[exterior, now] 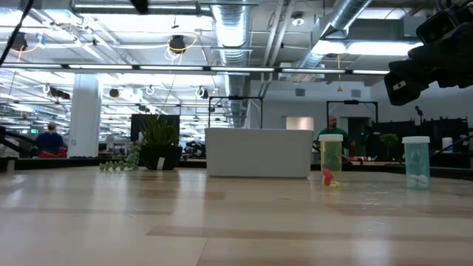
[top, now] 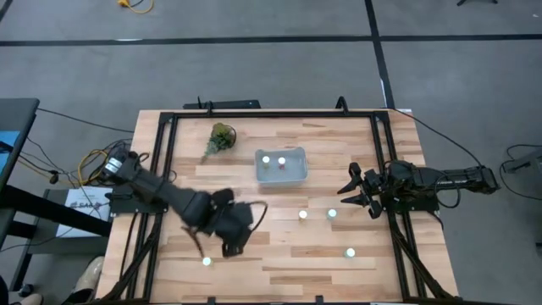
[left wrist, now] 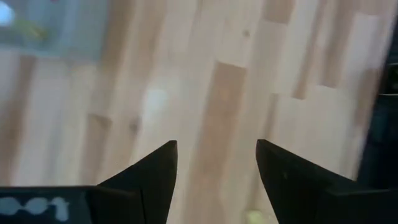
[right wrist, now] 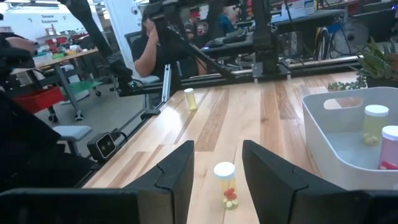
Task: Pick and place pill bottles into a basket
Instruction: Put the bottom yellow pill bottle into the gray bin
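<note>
The wooden desk carries everything, with a black metal frame running along its edges. The basket sits well apart from both end effectors, beyond the left one and off to the side of the right one toward the desk's middle. Two pill bottles already stand inside it, side by side; the right wrist view shows them against the bin's inner wall.

The left end effector hangs over the near-left part of the desk, its two dark fingers spread apart with nothing held between them. One bottle stands on the desk just beside it, toward the left near corner.

The right end effector reaches in from the right edge, fingers apart and holding nothing. A bottle stands directly in front of it, seen between the fingertips in the right wrist view with coloured pills inside. Another bottle stands a little closer to the end effector, and a further one stands nearer the desk's front edge, off to one side of this end effector.

A green leafy sprig lies beside the basket, beyond the left end effector.
</note>
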### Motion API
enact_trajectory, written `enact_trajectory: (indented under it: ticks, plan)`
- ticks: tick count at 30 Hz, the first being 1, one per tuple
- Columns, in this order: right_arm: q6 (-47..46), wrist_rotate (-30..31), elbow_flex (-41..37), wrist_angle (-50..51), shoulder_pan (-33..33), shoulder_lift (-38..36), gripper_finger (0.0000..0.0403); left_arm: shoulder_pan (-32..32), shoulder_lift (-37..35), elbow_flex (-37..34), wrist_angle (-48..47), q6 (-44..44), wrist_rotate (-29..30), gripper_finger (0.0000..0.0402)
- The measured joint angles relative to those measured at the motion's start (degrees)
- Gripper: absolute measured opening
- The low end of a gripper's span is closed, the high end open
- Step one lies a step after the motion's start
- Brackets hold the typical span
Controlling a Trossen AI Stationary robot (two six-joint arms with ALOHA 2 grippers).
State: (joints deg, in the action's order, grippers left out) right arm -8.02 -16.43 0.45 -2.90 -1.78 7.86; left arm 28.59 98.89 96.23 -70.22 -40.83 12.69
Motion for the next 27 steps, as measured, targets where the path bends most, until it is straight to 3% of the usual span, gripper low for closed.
enact_trajectory:
  ticks: [8, 14, 27]
  plan:
    - [0.0, 0.0, 0.0, 0.0, 0.0, 0.0, 0.0129, 9.2, 0.1, 0.0, -4.0, -21.7, 0.6, 0.0208]
    - [0.0, 0.0, 0.0, 0.0, 0.0, 0.0, 0.0129, 13.2, 0.5, -2.6, -2.3, -33.0, 0.9, 0.0208]
    - [0.0, 0.0, 0.0, 0.0, 0.0, 0.0, 0.0129, 16.5, 0.6, -17.9, 10.8, -45.6, -8.3, 0.0208]
